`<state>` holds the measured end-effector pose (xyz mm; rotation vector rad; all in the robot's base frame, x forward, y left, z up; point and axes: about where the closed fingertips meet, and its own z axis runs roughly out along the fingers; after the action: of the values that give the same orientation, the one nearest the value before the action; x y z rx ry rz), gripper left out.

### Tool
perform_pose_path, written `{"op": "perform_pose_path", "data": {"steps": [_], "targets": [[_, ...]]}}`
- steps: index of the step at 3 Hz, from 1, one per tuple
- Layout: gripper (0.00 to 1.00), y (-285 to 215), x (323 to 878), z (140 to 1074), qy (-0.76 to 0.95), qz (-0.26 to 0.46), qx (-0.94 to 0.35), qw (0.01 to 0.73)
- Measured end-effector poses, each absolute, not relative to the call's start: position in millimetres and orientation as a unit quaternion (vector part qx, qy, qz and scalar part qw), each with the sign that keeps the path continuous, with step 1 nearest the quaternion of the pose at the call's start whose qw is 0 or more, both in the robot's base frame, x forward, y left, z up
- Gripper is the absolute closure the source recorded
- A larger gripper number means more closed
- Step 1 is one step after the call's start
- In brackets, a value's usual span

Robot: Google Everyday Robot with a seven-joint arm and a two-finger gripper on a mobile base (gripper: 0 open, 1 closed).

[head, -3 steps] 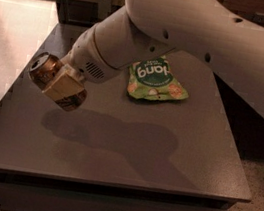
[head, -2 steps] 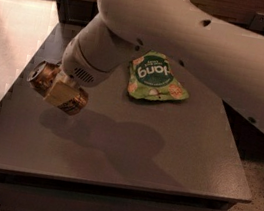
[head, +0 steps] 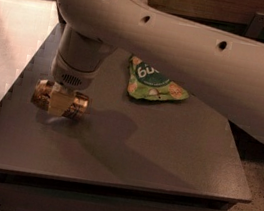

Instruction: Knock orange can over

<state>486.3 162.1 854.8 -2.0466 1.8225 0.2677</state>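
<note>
Claw (head: 62,102) clenched round orange can (head: 78,108), can held sideways just above bench (head: 164,151), left side; green bag (head: 152,80) well apart. Step: tipping, approx. done. Next: lower, release.

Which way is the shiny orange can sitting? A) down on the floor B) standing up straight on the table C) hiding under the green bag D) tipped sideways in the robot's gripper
D: the orange can lies sideways, clamped in the gripper over the left part of the table, well apart from the green bag.
</note>
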Motion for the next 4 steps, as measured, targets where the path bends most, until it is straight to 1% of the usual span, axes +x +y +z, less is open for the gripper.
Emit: {"op": "perform_pose_path", "data": {"steps": [1,2,3,4], "targets": [[1.00,172.9,482.7,837.9,0.638,0.098,-0.749,0.150],[0.76,179.9,480.5,826.3,0.628,0.117,-0.757,0.133],[0.44,179.9,480.2,826.5,0.628,0.117,-0.758,0.133],[0.22,180.0,479.5,826.9,0.628,0.116,-0.758,0.133]]}}
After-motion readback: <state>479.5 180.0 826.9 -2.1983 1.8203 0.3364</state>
